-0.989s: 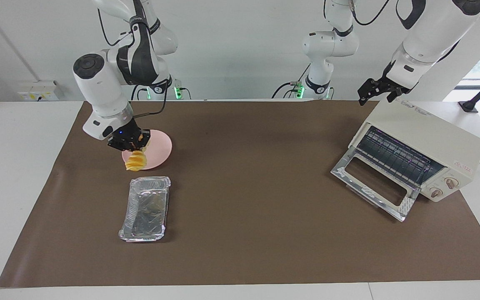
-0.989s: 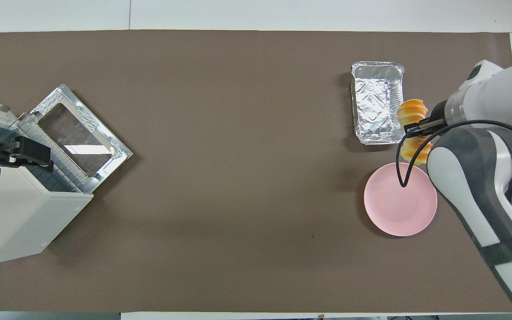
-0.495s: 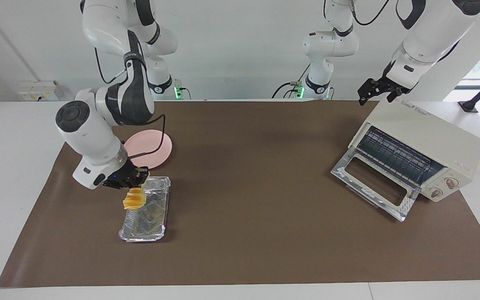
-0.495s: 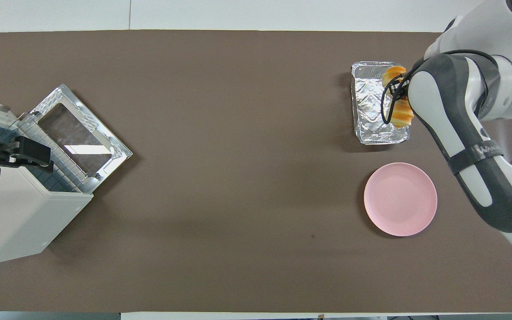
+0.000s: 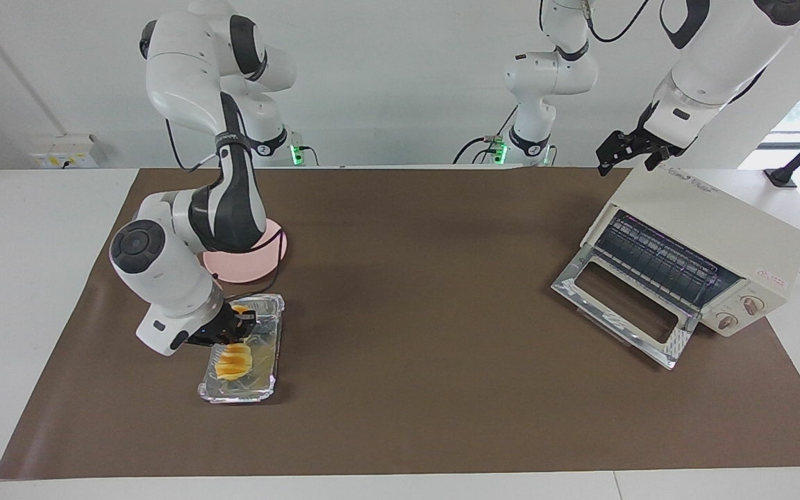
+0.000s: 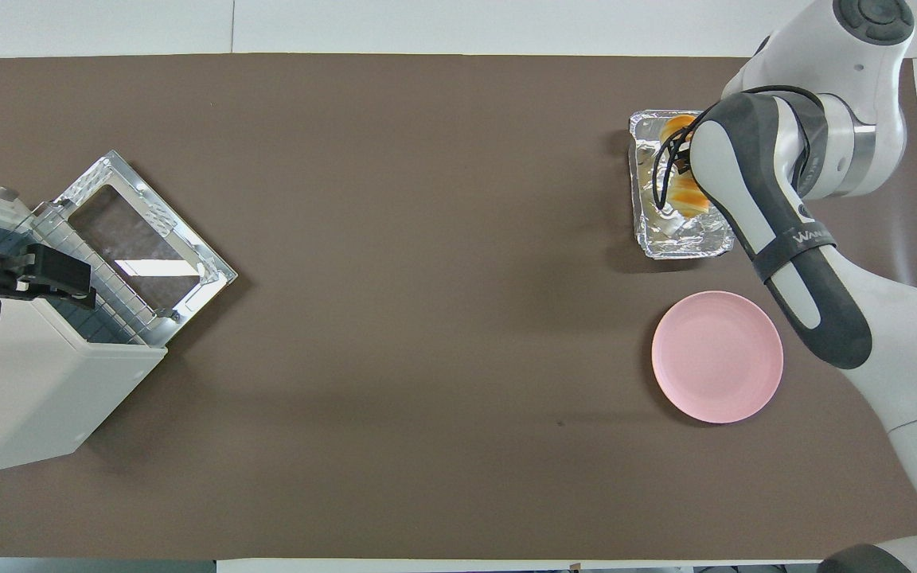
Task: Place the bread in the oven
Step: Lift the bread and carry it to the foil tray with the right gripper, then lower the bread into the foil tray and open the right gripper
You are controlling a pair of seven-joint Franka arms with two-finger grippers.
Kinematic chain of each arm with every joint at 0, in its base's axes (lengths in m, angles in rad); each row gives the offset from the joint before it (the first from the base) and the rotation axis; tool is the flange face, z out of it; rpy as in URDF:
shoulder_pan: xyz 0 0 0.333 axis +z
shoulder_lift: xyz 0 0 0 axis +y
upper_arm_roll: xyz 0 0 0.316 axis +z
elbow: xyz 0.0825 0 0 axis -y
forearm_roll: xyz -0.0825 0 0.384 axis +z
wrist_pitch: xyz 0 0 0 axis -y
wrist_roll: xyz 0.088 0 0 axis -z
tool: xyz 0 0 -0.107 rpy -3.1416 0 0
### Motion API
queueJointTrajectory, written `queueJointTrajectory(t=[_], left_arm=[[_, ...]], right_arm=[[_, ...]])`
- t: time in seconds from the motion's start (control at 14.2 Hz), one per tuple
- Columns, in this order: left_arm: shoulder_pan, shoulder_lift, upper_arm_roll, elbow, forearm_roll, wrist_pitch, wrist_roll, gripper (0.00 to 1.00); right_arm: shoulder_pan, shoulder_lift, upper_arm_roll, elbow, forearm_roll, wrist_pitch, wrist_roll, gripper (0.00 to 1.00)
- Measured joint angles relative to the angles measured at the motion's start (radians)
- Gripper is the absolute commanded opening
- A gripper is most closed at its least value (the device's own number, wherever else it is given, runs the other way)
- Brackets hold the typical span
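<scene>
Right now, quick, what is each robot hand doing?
Left gripper: jaws open, empty, over the cream-white toaster oven.
Right gripper: shut on the yellow-orange sliced bread, over the silver foil tray.

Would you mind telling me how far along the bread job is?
Done: the oven door is down. In hand: the right gripper holds the bread low over the foil tray. The left gripper waits open above the oven. Left: get the bread into the oven.

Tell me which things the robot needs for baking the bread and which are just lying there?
Needed: bread, held by the right gripper over the foil tray; oven, door open; left gripper, waiting open above it.
Just lying there: pink plate.
</scene>
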Motion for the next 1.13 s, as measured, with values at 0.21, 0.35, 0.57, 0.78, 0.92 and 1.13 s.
queueJointTrajectory(t=[0.21, 0.35, 0.57, 0.78, 0.92, 1.13], left_arm=[[0.0, 0.0, 0.0, 0.0, 0.0, 0.0, 0.0, 1.0], [0.0, 0.0, 0.0, 0.0, 0.0, 0.0, 0.0, 1.0], [0.0, 0.0, 0.0, 0.0, 0.0, 0.0, 0.0, 1.0], [0.0, 0.0, 0.0, 0.0, 0.0, 0.0, 0.0, 1.0], [0.0, 0.0, 0.0, 0.0, 0.0, 0.0, 0.0, 1.0], [0.0, 0.0, 0.0, 0.0, 0.0, 0.0, 0.0, 1.0]], right_arm=[[0.0, -0.005, 0.0, -0.104, -0.011, 0.119, -0.001, 0.0], [0.0, -0.013, 0.0, -0.14, -0.013, 0.142, -0.002, 0.0], [0.0, -0.032, 0.0, -0.16, -0.013, 0.142, -0.002, 1.0], [0.0, -0.044, 0.0, -0.162, -0.013, 0.136, -0.002, 1.0], [-0.001, -0.053, 0.0, -0.152, -0.013, 0.103, -0.002, 1.0], [-0.01, -0.066, -0.004, -0.095, -0.013, 0.014, -0.002, 1.0]])
